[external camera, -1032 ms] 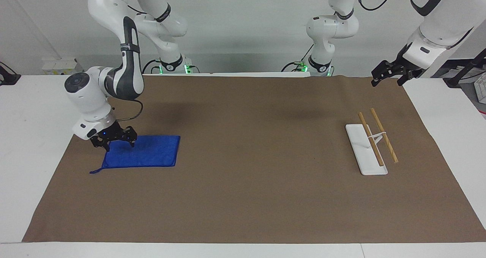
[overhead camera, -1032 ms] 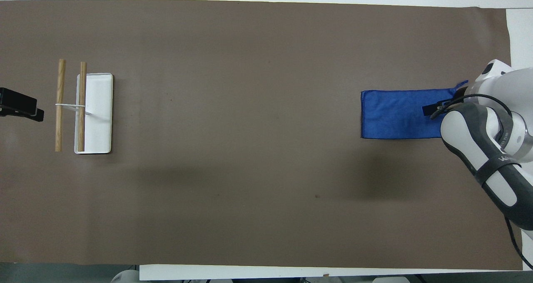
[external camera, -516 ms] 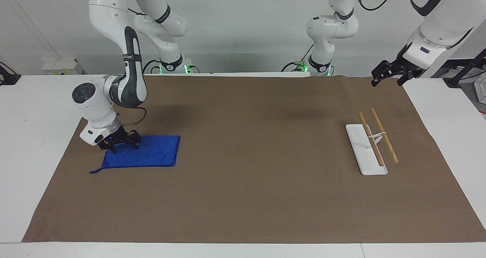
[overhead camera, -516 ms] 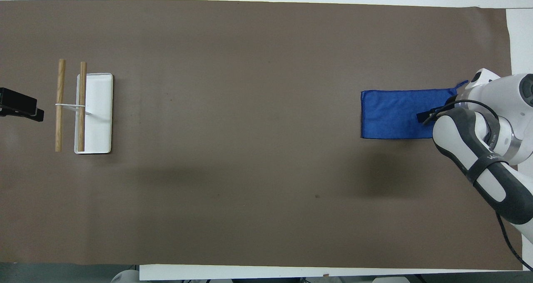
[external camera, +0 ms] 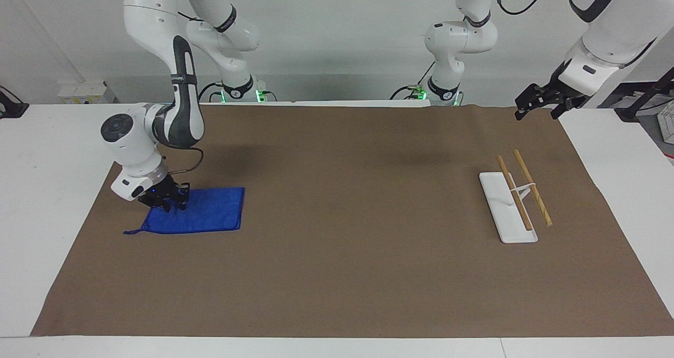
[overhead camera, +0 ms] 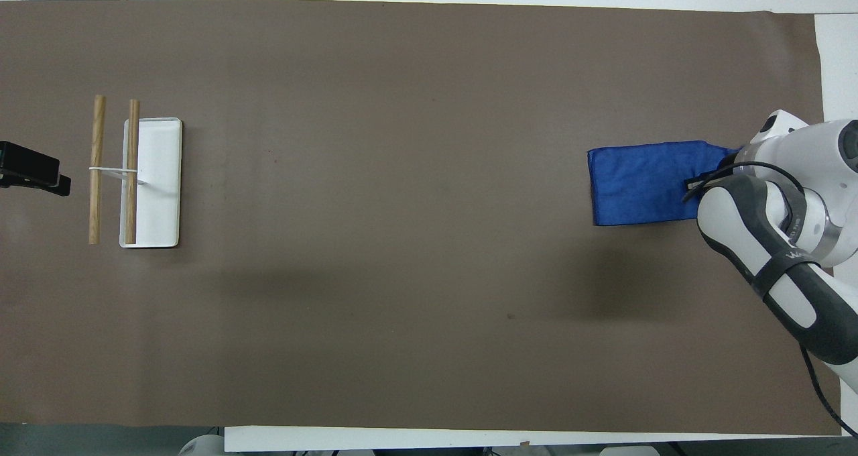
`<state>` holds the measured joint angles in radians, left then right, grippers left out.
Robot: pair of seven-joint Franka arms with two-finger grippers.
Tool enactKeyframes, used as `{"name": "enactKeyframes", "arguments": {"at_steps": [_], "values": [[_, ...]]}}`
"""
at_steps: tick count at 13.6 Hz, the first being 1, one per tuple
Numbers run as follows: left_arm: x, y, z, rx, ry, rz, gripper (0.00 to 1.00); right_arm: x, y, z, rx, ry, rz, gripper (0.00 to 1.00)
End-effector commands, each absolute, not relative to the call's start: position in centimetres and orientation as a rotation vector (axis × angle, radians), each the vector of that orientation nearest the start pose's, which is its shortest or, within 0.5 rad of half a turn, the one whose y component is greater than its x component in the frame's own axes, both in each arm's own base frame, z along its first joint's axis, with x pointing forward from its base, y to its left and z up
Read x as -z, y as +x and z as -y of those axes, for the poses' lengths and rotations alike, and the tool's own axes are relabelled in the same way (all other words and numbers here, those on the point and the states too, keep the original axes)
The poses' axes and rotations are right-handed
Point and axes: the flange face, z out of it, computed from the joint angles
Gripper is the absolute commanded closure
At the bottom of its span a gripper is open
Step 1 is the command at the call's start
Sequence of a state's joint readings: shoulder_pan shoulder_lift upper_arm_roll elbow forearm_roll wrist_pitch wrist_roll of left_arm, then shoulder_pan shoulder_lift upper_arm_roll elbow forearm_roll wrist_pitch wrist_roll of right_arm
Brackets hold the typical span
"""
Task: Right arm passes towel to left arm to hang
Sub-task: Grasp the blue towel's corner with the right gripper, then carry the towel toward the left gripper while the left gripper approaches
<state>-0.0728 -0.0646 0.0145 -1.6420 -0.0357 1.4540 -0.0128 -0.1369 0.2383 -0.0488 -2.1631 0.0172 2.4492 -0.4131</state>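
The blue towel (external camera: 205, 213) (overhead camera: 637, 184) lies on the brown mat (external camera: 337, 252) at the right arm's end of the table. Its thin loop sticks out at the corner farthest from the robots. My right gripper (external camera: 168, 202) (overhead camera: 694, 186), with its blue light, is down on the towel's end edge, fingertips closing on the cloth, which bunches there. My left gripper (external camera: 536, 109) (overhead camera: 40, 178) hangs open and holds nothing. It waits over the mat's edge at the left arm's end.
A white rack base (external camera: 497, 200) (overhead camera: 157, 181) with two wooden rods (external camera: 532, 187) (overhead camera: 97, 167) on a white bracket stands at the left arm's end. White tabletop (external camera: 42, 189) borders the mat.
My right gripper has lowered onto the towel's end and its fingers are closing on the cloth. The towel has shifted and narrowed a little toward that gripper. The left arm has not moved.
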Motion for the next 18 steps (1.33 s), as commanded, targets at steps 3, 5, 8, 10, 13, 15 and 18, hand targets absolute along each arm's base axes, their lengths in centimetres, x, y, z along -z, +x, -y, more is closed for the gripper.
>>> {"name": "enactKeyframes", "arguments": {"at_steps": [3, 5, 8, 10, 13, 15, 18], "values": [[-61.9, 51.6, 3.3, -0.212, -3.174, -0.073, 0.00, -31.1, 56.8, 9.6, 0.067, -3.128, 0.309, 1.00], [-62.0, 51.6, 3.3, -0.210, -3.174, -0.073, 0.00, -32.7, 57.3, 7.9, 0.013, -3.120, 0.198, 1.00], [-62.0, 51.6, 3.3, -0.210, -3.174, -0.073, 0.00, -37.0, 58.2, 2.9, -0.146, -3.098, -0.091, 1.00], [-62.0, 51.6, 3.3, -0.210, -3.174, -0.073, 0.00, -40.6, 58.9, -2.2, -0.207, -3.046, -0.333, 1.00], [-62.0, 51.6, 3.3, -0.210, -3.174, -0.073, 0.00, -44.6, 59.1, -9.8, -0.228, -2.935, -0.651, 1.00], [-62.0, 51.6, 3.3, -0.210, -3.174, -0.073, 0.00, -46.8, 58.6, -16.0, -0.237, -2.823, -0.875, 1.00], [-61.7, 51.5, 3.2, -0.207, -3.172, -0.031, 0.00, -49.3, 58.1, -22.7, -0.264, -2.595, -1.118, 1.00]]}}
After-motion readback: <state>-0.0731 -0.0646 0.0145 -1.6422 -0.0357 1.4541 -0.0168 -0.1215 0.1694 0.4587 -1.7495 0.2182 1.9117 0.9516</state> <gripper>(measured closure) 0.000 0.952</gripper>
